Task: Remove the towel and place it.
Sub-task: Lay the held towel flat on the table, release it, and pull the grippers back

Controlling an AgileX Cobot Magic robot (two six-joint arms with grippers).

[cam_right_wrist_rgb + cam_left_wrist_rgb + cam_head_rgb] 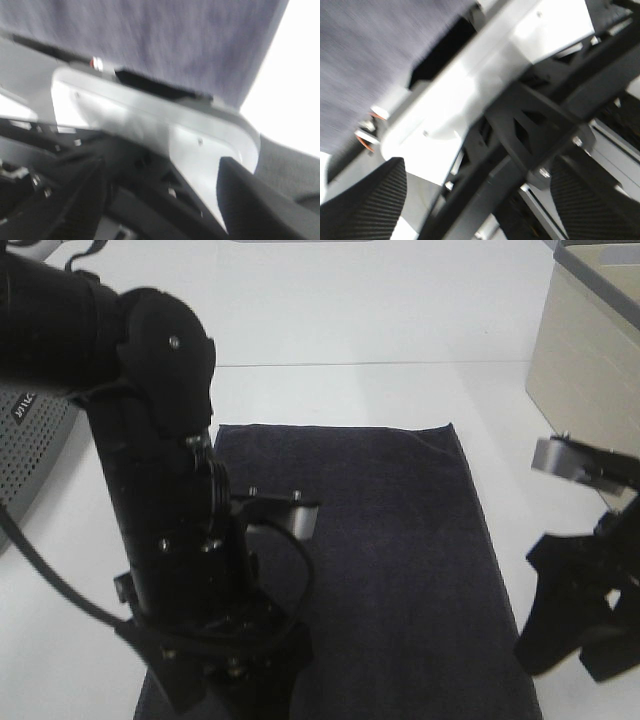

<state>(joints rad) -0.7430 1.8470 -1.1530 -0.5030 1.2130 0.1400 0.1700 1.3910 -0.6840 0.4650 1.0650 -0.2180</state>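
**A:** The towel (390, 540), where does it lie?

**B:** Flat on the white table (350, 320), fully spread. Dark navy. Its long side runs from the robot's side toward the far side. The far hem is straight and both far corners show. The near end runs out of the high view.

**A:** Left side?

**B:** The left arm (160, 500) stands over the near left part of the cloth and hides that corner. From its wrist camera, the left gripper (477, 205) is spread wide. Its ribbed pads (365, 205) are well apart, with nothing caught between them, only the rig's own frame beyond. Cloth shows in one corner of that view, and the pads are not on it.

**A:** Right side?

**B:** The right gripper (578, 650) hangs just beside the towel's right edge, over bare table. It does not touch the surface. The wrist picture is blurred, but the two dark fingers (260, 200) sit apart with nothing gripped: released.

**A:** Other items?

**B:** A beige box (585, 370) at the far right, and a grey perforated casing (30, 450) at the left edge. Both are apart from the towel.
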